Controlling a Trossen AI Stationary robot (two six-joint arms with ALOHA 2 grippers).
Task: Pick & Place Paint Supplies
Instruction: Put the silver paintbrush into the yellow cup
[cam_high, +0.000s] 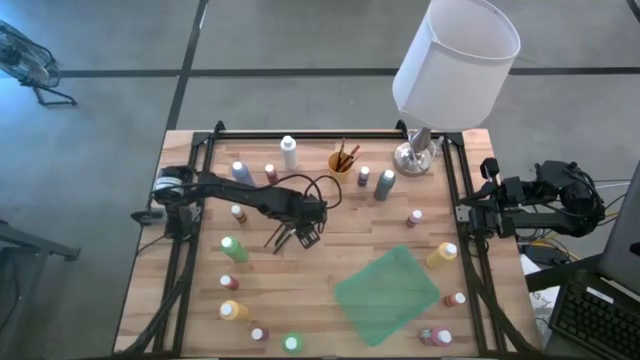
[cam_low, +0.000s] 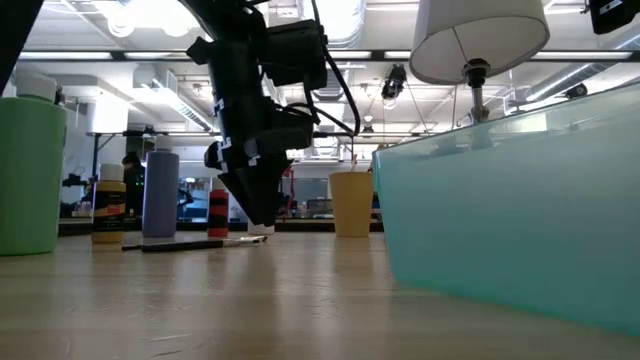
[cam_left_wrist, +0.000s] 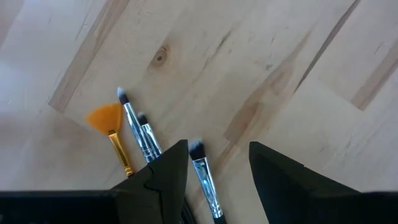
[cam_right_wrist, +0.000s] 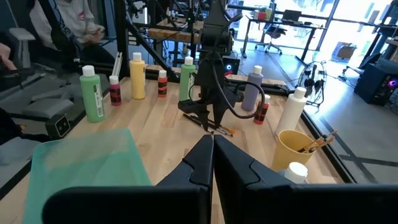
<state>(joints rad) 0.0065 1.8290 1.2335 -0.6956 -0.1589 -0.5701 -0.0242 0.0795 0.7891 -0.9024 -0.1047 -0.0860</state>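
Several thin brushes (cam_left_wrist: 146, 137) lie flat on the wooden table (cam_high: 330, 255), among them an orange fan brush (cam_left_wrist: 107, 119). My left gripper (cam_left_wrist: 217, 146) points down over them, open. One silver-ferruled, white-tipped brush (cam_left_wrist: 205, 177) lies between its fingers, with a gap on each side. In the low view the fingertips (cam_low: 258, 222) are down at the tabletop. Paint bottles (cam_high: 232, 248) stand scattered around the table. My right gripper (cam_right_wrist: 211, 146) is shut and empty, held raised over the table's right edge (cam_high: 470, 215).
A white-shaded lamp (cam_high: 455, 60) stands at the far right. Beside it is a yellow cup (cam_high: 342, 162) holding brushes. A translucent green tray (cam_high: 388, 295) lies near the right front. Bottles ring the table: far row (cam_high: 290, 152), left side (cam_high: 232, 310), right side (cam_high: 442, 254).
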